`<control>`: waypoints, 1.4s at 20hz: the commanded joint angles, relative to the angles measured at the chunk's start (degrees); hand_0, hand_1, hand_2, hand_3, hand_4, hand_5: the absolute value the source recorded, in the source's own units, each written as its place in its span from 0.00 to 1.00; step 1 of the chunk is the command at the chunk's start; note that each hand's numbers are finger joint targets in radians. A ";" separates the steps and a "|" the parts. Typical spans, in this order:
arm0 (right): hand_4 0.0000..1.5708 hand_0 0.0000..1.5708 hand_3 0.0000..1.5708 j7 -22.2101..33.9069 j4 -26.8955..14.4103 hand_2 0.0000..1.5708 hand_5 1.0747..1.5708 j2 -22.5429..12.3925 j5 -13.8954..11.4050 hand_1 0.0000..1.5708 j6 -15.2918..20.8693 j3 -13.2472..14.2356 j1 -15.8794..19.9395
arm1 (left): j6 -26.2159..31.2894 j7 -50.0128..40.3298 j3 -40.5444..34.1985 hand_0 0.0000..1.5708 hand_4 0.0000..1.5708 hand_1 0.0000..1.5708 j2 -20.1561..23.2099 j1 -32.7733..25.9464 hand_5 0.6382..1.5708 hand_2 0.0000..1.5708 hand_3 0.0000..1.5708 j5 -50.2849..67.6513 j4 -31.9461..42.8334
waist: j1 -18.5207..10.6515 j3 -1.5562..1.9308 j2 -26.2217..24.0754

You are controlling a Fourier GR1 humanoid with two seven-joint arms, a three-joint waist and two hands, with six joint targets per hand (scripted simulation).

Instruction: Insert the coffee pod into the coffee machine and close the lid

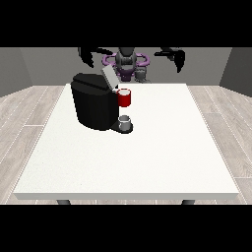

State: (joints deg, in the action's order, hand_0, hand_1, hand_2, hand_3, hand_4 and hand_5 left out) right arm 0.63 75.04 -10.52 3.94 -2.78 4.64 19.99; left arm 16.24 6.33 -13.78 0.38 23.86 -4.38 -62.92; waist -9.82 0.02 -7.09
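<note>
A black coffee machine (92, 106) is seen standing on the upper left part of a large white bench (147, 157), with its grey lid (109, 76) raised and tilted toward the upper left. A red thing at the machine (124, 98) is seen on the machine's right side, just below the lid. Beneath it, a small grey thing (125, 121) is seen resting on the machine's dark base plate; whether it is the coffee pod cannot be told.

The robot (126, 61) is shown small at the top centre of the frame, behind the far edge of the bench. Both arms are held raised and spread outward. The hand at the view's left (86, 55) is pictured above and behind the machine, well apart from it, and the hand at the view's right (177, 58) is held near the upper right, with dark fingers pointing downward. Nothing is held by either hand; whether the fingers are apart or together cannot be told.
</note>
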 commanded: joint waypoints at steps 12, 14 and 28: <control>0.00 0.00 0.00 -3.80 -9.55 0.00 1.00 1.35 -2.69 0.00 -0.95 -0.72 7.66 | -2.97 -4.54 2.81 0.00 0.00 0.00 2.91 -7.53 1.00 0.00 0.00 4.40 -14.01 | 3.10 -0.01 6.76; 0.00 0.00 0.00 -3.53 -8.94 0.00 1.00 1.66 -3.36 0.00 -1.28 -1.76 9.36 | -4.33 2.81 2.88 0.00 0.00 0.00 2.55 -8.49 1.00 0.00 0.00 2.18 -11.03 | 4.35 -0.02 9.11; 0.00 0.00 0.00 -5.32 -15.44 0.00 1.00 1.68 -4.05 0.00 -2.25 -0.27 16.62 | -4.71 0.37 4.08 0.00 0.00 0.00 4.45 -9.86 1.00 0.00 0.00 4.36 -15.43 | 3.18 -0.02 10.76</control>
State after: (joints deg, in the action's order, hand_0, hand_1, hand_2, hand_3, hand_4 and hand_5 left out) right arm -4.43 61.27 -9.35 0.04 -3.70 4.91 36.01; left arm 12.62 4.25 -10.43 4.91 15.44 1.00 -78.48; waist -7.21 -0.18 3.14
